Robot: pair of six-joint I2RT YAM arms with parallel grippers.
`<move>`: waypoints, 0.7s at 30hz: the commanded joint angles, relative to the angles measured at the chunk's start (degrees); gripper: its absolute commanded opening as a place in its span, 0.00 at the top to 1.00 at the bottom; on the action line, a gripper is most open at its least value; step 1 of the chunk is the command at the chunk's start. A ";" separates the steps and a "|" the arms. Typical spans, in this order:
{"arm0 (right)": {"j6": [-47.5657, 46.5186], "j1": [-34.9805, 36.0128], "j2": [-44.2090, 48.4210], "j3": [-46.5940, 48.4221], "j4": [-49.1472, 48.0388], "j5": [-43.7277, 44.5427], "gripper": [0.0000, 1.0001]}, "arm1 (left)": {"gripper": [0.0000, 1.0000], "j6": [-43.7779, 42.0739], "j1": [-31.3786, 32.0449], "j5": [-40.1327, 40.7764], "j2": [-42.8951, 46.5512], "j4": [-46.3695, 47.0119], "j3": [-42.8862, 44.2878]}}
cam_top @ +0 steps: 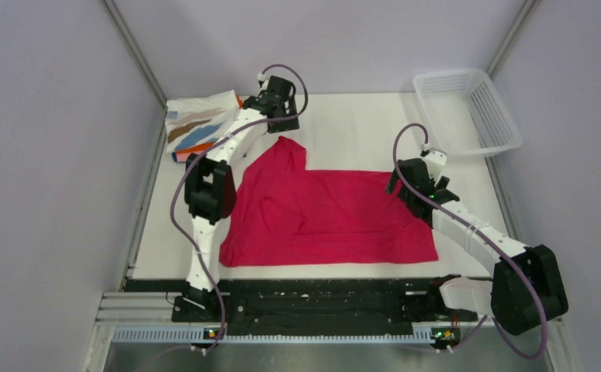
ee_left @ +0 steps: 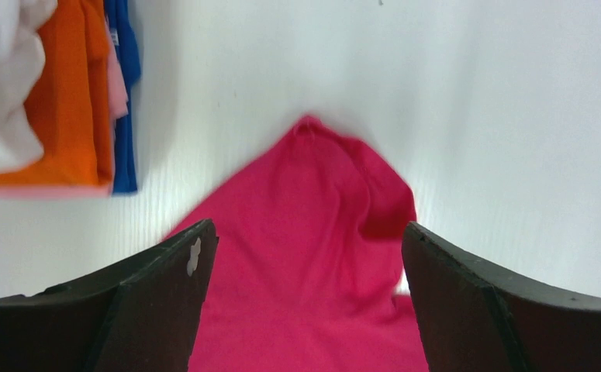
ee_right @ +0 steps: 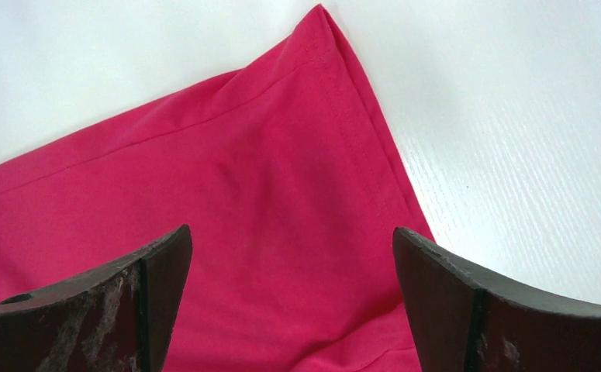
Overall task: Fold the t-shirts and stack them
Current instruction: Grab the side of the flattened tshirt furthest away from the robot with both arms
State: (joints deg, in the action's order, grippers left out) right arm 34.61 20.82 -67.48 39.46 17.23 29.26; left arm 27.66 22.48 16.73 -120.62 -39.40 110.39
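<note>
Plain magenta-red t-shirt (cam_top: 336, 217), no print, lies under both pincers. Matching stitch lines run along its hem just ahead of the right gripper (ee_right: 289, 230). Left gripper (ee_left: 306, 231): fingers (ee_left: 157, 302) matt black w/ one small white chip. Right gripper's fingers (ee_right: 88, 310) are brown-black, scuffed pale grey. Ahead & left of the left gripper is a folded stack: white shirt (cam_top: 200, 124) w/ tan & blue streaks, then orange shirt (ee_left: 68, 101), pink shirt (ee_left: 116, 81), dark blue shirt (ee_left: 129, 93). Table (cam_top: 359, 124) is white w/ faint fine grain. Basket (cam_top: 468, 108), beyond & right of the right gripper, is white mesh. Right arm (cam_top: 475, 232) is white w/ black joints; left arm (cam_top: 231, 143) same.
</note>
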 commanded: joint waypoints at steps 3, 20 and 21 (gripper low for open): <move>-1.64 -0.59 -3.72 2.92 -3.76 7.59 0.01 | 0.09 -5.46 -1.05 6.79 -13.60 -8.53 20.62; -1.40 -0.81 -9.24 5.39 -3.19 8.19 0.01 | 0.46 1.64 -1.40 3.78 -22.70 1.38 20.67; -1.50 -0.78 -9.37 5.58 -3.55 8.23 0.01 | 0.50 2.03 -1.39 3.75 -22.68 1.25 20.54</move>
State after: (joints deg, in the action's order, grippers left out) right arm 33.01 20.45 -76.77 42.15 14.92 35.77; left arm 27.09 21.19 20.40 -143.00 -40.05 128.60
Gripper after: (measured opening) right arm 0.986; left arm 0.567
